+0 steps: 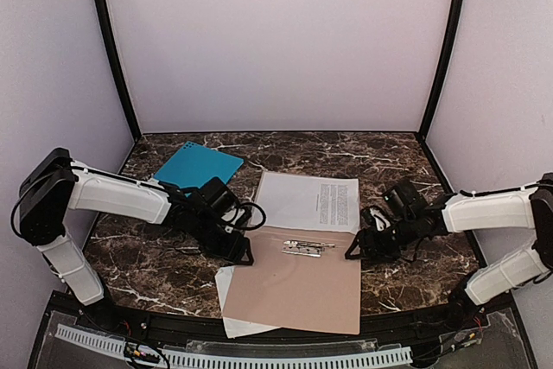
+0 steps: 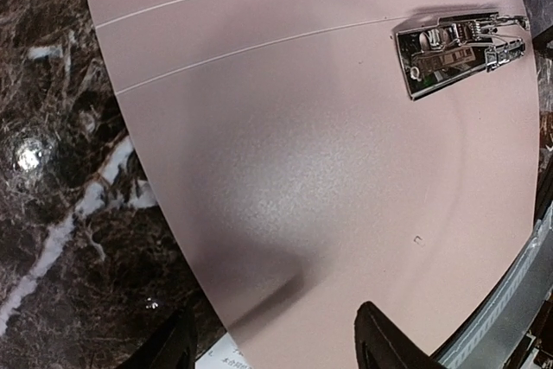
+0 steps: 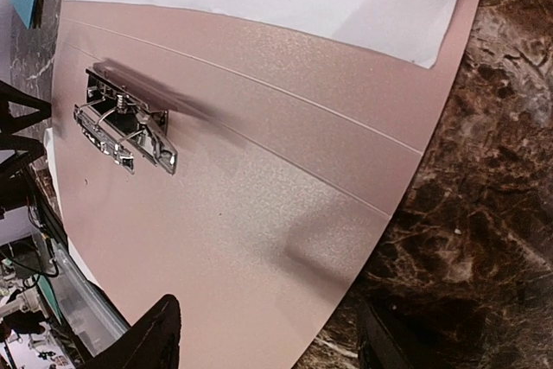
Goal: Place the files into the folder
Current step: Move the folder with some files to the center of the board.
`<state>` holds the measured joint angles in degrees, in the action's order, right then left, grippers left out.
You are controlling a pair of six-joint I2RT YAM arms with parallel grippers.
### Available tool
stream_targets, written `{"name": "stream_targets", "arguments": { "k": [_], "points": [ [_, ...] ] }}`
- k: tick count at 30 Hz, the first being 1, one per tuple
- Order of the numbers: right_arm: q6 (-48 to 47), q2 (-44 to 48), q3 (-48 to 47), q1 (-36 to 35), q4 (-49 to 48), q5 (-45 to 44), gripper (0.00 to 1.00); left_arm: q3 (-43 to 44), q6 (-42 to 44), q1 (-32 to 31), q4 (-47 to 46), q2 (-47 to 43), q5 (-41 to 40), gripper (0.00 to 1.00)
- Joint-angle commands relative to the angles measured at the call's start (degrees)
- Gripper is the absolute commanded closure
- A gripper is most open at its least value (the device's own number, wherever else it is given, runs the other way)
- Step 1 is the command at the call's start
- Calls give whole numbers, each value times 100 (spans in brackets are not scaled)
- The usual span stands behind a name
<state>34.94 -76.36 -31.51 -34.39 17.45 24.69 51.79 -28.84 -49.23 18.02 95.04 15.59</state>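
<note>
The marble table (image 1: 346,149) carries the tan folder (image 1: 294,291), lying open and flat in the middle with its near half reaching the table's front edge. The files (image 1: 302,200) rest on its far half, white sheets with fine print showing toward their right side. A lone sheet (image 1: 238,326) pokes out from under the folder's near-left corner. A teal folder (image 1: 197,166) lies at the far left, apart from the rest. The left gripper (image 1: 242,255) sits low at the tan folder's left edge, jaws spread wide, with that edge running between the fingers and nothing held. The right gripper (image 1: 352,250) is at the right edge, also spread wide and empty. A metal clip (image 1: 307,248) lies at the folder's middle, just near of the files.
</note>
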Motion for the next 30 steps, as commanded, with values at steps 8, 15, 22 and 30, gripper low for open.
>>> {"name": "stream_targets", "arguments": {
  "k": [8, 15, 22, 30],
  "points": [
    [-11, -518, -175, 112, -409, -67, 33, 51, -458, -4, -923, 568, 840, 43],
    [-394, -826, -579, 509, -382, -145, 33, 553, -467, -6, -1150, 1026, 935, 43],
    [-1332, -1248, -1574, 1213, 121, -650, 33, 1475, 56, -3, -904, 1416, 744, 42],
    [-1942, -721, -2017, 833, 366, -1402, 32, 1022, 825, -2, 707, 90, -1440, 33]
  ]
}}
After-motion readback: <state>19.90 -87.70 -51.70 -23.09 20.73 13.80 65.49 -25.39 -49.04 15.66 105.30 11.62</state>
